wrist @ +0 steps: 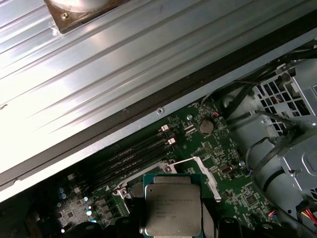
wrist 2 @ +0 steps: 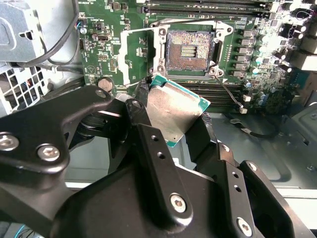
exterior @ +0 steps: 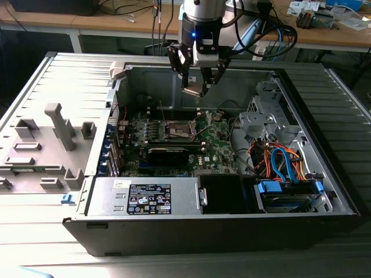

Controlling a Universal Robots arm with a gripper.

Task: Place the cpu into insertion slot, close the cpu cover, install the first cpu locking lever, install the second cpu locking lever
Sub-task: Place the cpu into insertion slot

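Observation:
My gripper (exterior: 196,86) hangs above the open computer case, shut on the cpu (exterior: 193,90), a flat square chip with a silver-grey top. In both wrist views the cpu (wrist 2: 176,111) (wrist: 171,203) sits clamped between the black fingers (wrist 2: 148,129). The insertion slot (wrist 2: 190,49) lies uncovered on the green board below, its brownish pin field showing; in the exterior view the slot (exterior: 178,128) is beneath and slightly toward me from the gripper. The cpu cover (wrist 2: 136,52), a silvery frame plate, is swung open beside the slot. Thin wire levers (exterior: 163,114) stand raised next to it.
Long black memory slots (wrist 2: 218,7) flank the socket. A black card (exterior: 168,154) lies across the board near the front. The power supply (exterior: 148,197) and drive bay with orange and blue cables (exterior: 278,165) fill the near side. Case walls (exterior: 232,87) ring the board.

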